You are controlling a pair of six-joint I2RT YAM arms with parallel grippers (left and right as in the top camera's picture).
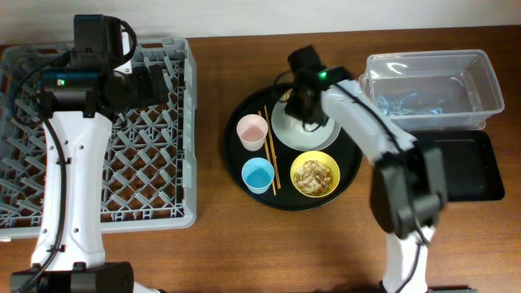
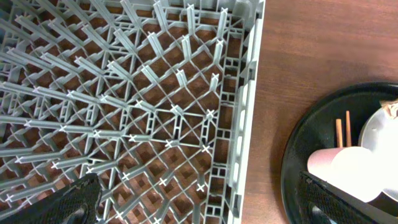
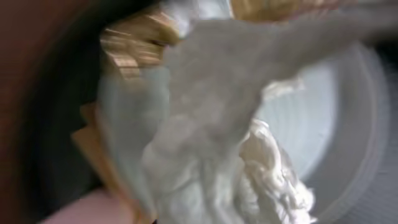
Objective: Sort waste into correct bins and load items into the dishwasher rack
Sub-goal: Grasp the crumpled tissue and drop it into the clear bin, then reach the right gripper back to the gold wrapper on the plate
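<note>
The right gripper [image 1: 303,104] is pressed together over the back of the pale grey-green plate [image 1: 323,135], pinching the crumpled white tissue [image 3: 211,124]. The tissue fills the blurred right wrist view and hides the fingers, with the shiny gold-brown wrapper [image 3: 127,43] just behind it on the same plate

The plate sits at the back of a large round black tray [image 1: 234,155] in the middle of the wooden worktop [image 1: 212,252]. On the tray's left side stands the small pink cup [image 1: 251,130], with the small blue cup [image 1: 258,174] in front of it. The thin wooden chopsticks [image 1: 270,150] lie front to back between the cups and the plate. At the tray's front, the yellow bowl [image 1: 336,173] holds brownish-beige food scraps [image 1: 311,175]

In the worktop's back right corner stands the clear plastic tub [image 1: 423,55]. The shallow black rectangular tray [image 1: 468,167] lies just in front of it along the right edge

The left end of the worktop is taken up by the big grey dishwasher rack [image 1: 189,122], with nothing among its pegs. The left gripper [image 2: 199,183] hangs over the rack's back right part, jaws spread wide and holding nothing
</note>
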